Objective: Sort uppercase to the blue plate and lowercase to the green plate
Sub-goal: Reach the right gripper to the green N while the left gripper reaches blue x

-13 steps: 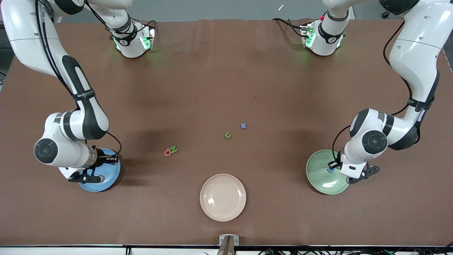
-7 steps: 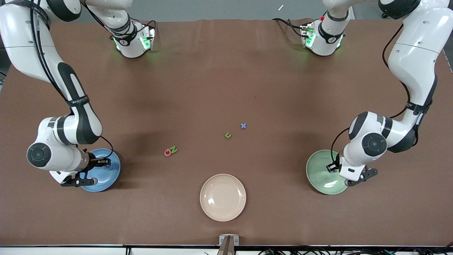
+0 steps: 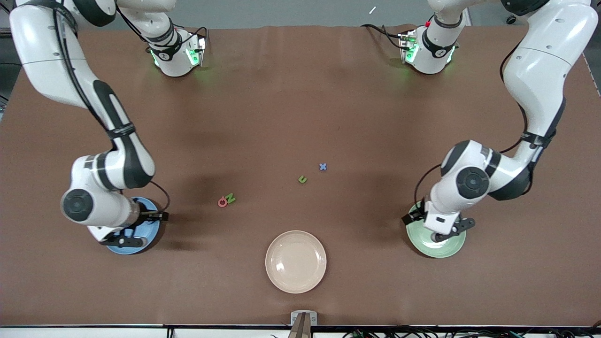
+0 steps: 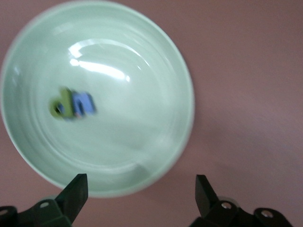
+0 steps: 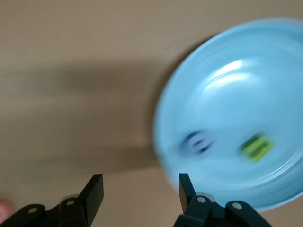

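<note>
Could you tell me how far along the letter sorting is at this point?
About halfway. Two letters lie in the green plate and two in the blue plate. Both the left gripper and right gripper are open and empty. G, N, u and x remain on the table.

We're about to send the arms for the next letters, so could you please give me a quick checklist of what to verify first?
1. Left gripper open and empty, over the green plate's edge: ok.
2. Right gripper open and empty, beside the blue plate: ok.
3. Two letters, one green, one blue, in green plate: ok; which letters, cannot tell.
4. Two letters, one blue, one green, in blue plate: ok; which letters, cannot tell.
5. G, N, u and x left on table: not ok.
6. G and N apart enough for a clean pick: not ok, touching.
</note>
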Controlling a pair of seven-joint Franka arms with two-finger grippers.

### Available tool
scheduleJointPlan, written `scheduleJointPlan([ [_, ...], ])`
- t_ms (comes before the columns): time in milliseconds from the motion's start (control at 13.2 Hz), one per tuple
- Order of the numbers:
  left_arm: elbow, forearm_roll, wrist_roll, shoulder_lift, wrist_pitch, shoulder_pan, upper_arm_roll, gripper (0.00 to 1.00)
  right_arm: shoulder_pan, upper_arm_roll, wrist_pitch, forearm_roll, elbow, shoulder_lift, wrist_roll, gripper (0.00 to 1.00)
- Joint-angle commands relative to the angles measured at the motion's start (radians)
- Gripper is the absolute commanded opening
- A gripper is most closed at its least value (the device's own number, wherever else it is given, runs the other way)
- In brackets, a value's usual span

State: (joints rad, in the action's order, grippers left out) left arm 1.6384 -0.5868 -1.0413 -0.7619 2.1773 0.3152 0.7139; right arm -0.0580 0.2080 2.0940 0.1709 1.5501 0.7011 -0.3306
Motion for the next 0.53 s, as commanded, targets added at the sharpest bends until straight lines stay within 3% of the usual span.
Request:
scheduleJointPlan([
  [0,0.021,0.008,-0.115,0.021,-0.053,-0.027,0.035,1.0,0.066,0.025,-0.035,-0.04,-0.002,-0.008,-0.242,0.73],
  [303,0.032,0.008,-0.194,0.009,-0.065,-0.143,0.035,0.95,0.17,0.031,-0.008,-0.108,0.002,-0.002,-0.577,0.74],
  [455,0.032,0.005,-0.174,-0.002,-0.056,-0.221,0.036,0.95,0.211,0.03,0.081,-0.148,0.045,-0.002,-0.657,0.74],
])
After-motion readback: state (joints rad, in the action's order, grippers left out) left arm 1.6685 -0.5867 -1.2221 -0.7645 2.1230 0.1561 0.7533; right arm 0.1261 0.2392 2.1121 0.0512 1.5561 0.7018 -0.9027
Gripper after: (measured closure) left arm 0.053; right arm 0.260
